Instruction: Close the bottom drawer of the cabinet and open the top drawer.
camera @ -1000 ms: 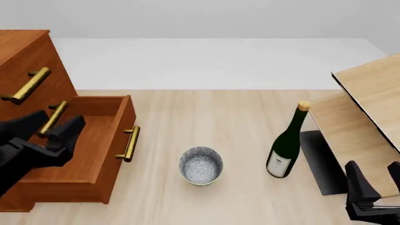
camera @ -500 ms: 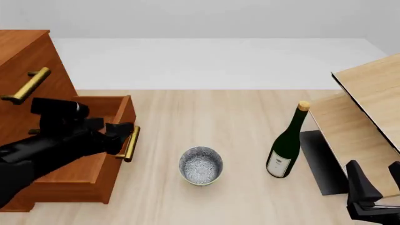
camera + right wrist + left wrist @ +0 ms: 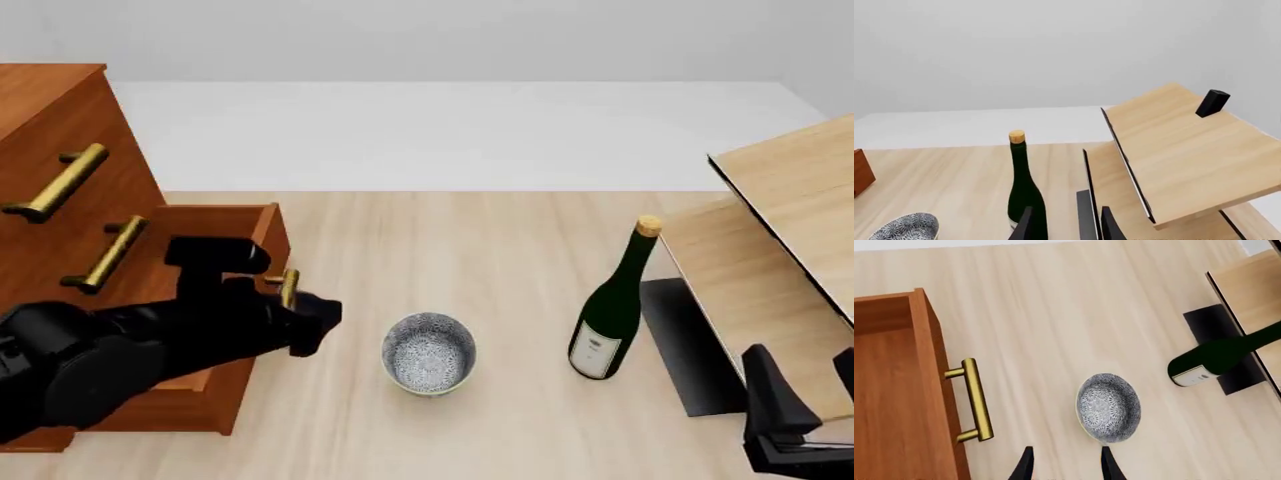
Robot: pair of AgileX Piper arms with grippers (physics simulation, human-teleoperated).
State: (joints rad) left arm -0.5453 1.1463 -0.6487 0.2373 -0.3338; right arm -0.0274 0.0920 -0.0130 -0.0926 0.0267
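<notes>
Pushing the bottom drawer (image 3: 214, 330) shut is my job from here, and it stands pulled well out of the cabinet (image 3: 54, 130), its brass handle (image 3: 976, 399) facing the open tabletop (image 3: 467, 230). My left hand (image 3: 1066, 465) hangs just in front of that handle, fingers narrowly parted and holding nothing. The top drawer (image 3: 60, 175) sits flush and closed above.

The patterned bowl (image 3: 429, 352) worries me most: it stands near the drawer front and, in my wrist view, just beside my fingertips. If I swing sideways to line up on the handle, I judge I could knock it across the tabletop. Pressing off-centre on the drawer front could, I think, skew the drawer so it binds, or let my fingers slip off the bar. My forearm lies over the drawer's side, so a careless push might catch there too.

My right hand (image 3: 801, 400), fingers apart and empty, waits low beside the pale wooden shelf (image 3: 787, 200), well apart from the wine bottle (image 3: 611, 310).
</notes>
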